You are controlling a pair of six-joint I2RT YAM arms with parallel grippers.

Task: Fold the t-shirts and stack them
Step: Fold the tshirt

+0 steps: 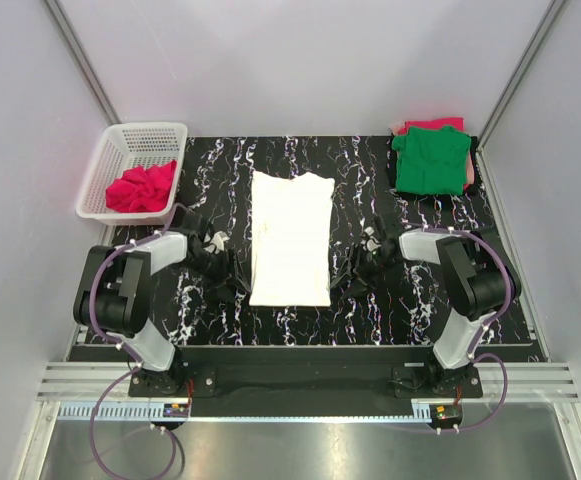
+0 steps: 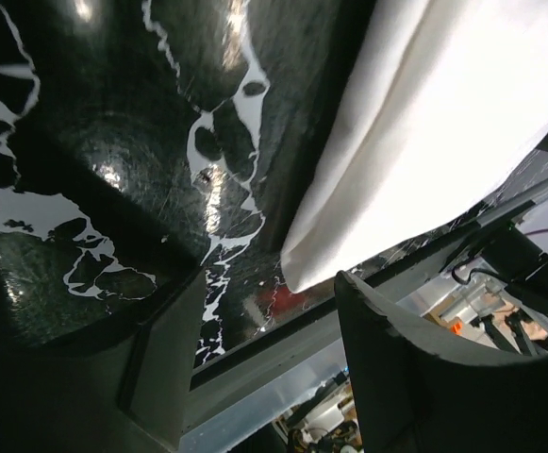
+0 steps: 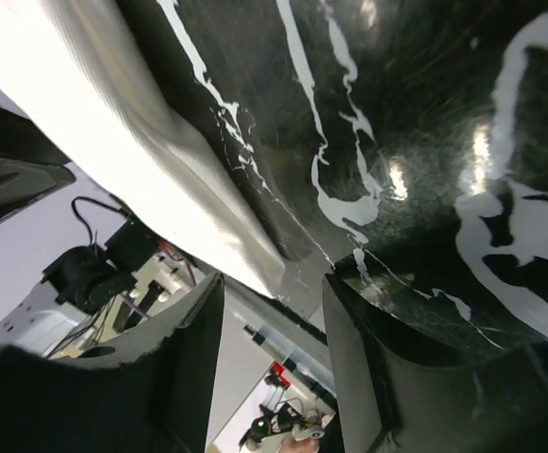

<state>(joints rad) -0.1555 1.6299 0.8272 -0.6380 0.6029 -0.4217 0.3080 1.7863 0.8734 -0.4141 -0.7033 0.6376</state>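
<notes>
Top external: white t-shirt (image 1: 290, 238) lies folded lengthwise, flat — both jaws released, empty.

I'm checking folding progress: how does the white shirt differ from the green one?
The white shirt is folded into a long narrow strip, while the green shirt is a compact, squarish bundle. The white shirt lies directly on the table, in the middle. The green shirt rests on a red shirt in the far right corner. Both lie flat, and neither is held.
</notes>
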